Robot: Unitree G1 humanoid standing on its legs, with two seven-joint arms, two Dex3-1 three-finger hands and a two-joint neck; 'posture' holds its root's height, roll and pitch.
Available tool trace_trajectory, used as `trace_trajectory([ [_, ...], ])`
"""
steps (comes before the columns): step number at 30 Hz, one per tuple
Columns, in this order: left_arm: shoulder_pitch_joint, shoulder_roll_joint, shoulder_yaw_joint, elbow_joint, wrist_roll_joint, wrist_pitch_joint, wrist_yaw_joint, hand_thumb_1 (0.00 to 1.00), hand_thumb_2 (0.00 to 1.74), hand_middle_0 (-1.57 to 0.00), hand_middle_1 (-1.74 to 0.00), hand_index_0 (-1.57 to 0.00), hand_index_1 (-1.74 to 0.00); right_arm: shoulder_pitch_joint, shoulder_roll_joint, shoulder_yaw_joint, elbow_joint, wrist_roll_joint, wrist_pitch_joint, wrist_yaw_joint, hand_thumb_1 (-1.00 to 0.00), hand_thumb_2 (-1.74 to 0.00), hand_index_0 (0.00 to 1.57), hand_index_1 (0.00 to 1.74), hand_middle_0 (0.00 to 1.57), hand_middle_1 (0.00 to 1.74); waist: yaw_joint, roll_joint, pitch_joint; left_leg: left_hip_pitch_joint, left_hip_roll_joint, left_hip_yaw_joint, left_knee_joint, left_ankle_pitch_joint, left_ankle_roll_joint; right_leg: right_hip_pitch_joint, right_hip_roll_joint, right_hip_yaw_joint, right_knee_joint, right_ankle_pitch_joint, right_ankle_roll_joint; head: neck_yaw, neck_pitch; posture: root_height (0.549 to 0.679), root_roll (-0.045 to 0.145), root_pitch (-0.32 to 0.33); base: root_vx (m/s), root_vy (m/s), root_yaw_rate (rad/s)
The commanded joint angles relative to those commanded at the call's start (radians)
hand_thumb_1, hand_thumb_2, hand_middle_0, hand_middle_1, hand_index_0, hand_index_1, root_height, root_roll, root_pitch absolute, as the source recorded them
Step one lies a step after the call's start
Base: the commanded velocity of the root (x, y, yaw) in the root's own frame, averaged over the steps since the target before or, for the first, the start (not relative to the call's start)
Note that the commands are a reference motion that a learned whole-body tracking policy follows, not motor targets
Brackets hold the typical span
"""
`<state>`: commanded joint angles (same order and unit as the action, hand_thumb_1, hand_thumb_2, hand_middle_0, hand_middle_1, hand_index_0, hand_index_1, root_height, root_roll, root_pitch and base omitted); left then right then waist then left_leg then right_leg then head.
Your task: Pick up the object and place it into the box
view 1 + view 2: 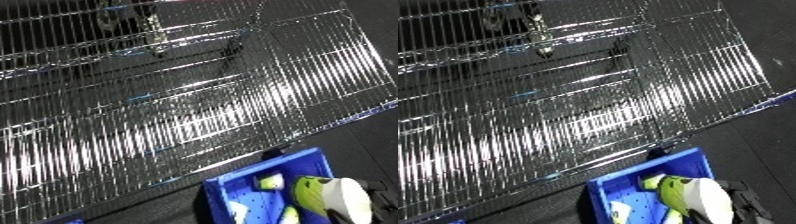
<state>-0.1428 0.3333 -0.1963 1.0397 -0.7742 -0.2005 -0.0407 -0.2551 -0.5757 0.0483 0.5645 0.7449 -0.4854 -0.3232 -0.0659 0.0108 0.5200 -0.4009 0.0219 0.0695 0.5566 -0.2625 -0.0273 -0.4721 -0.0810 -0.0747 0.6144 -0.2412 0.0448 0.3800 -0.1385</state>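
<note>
Left eye view: cup held over bin (pixel 233 186)

the blue bin (pixel 266 176) ran off the lower edge, its far side covered by a white and lime-green object (pixel 696 197), itself cut off below. part of the hand was discernible.

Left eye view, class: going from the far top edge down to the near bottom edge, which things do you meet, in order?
Shiny wire-mesh metal shelving → dark floor strip → blue plastic bin → yellow-green and white object over the bin.
</note>
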Motion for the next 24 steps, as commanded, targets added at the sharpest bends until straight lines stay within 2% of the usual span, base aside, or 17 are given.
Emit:
trace_trajectory([
  [4, -0.004, 0.0, -0.019, 0.007, -0.01, 0.0, 0.002, 0.0, 0.0, 0.0, 0.0, 0.0, 0.0, -0.016, -0.006, 0.003, 0.147, 0.047, 0.034, 0.029, -1.0, -1.74, 1.57, 1.74, 1.57, 1.74, 0.007, 0.005, 0.0, 0.001, -0.004, -0.006, 0.008, -0.005, 0.0023, 0.005, 0.0019, -0.001, 0.003, 0.002, -0.0039, 0.099, -0.077, 0.651, 0.054, 0.089, -0.005, -0.008, -0.026],
  [8, -0.008, -0.005, -0.042, 0.025, -0.024, -0.004, -0.001, 0.0, 0.0, 0.0, 0.0, 0.0, 0.0, -0.046, -0.008, 0.0, 0.282, 0.095, 0.049, 0.098, -0.8, -1.39, 1.26, 1.39, 1.26, 1.39, 0.014, 0.012, 0.0, 0.003, -0.011, -0.014, 0.011, -0.006, 0.0047, 0.01, 0.0032, 0.0, 0.006, 0.002, -0.0074, 0.189, -0.126, 0.651, 0.056, 0.083, 0.002, 0.012, -0.011],
  [13, -0.001, -0.011, -0.053, 0.047, -0.031, -0.013, -0.012, 0.0, 0.0, 0.0, 0.0, 0.0, 0.0, -0.072, -0.012, -0.001, 0.386, 0.128, 0.05, 0.167, -0.55, -0.96, 0.86, 0.96, 0.86, 0.96, 0.019, 0.02, 0.0, 0.011, -0.019, -0.019, 0.008, -0.007, 0.0073, 0.016, 0.0024, 0.002, 0.01, 0.001, -0.0099, 0.242, -0.142, 0.651, 0.06, 0.074, 0.014, 0.024, 0.001],
  [24, -0.001, -0.005, -0.052, 0.054, -0.028, -0.011, -0.039, 0.0, 0.0, 0.0, 0.0, 0.0, 0.0, -0.087, -0.017, -0.008, 0.413, 0.115, 0.05, 0.19, 0.0, 0.0, 0.0, 0.0, 0.0, 0.0, 0.02, 0.035, 0.0, 0.019, -0.032, -0.02, -0.004, 0.0, 0.0062, 0.015, 0.0017, 0.005, 0.005, 0.007, -0.0056, 0.27, -0.155, 0.651, 0.065, 0.07, -0.003, 0.014, 0.013],
])
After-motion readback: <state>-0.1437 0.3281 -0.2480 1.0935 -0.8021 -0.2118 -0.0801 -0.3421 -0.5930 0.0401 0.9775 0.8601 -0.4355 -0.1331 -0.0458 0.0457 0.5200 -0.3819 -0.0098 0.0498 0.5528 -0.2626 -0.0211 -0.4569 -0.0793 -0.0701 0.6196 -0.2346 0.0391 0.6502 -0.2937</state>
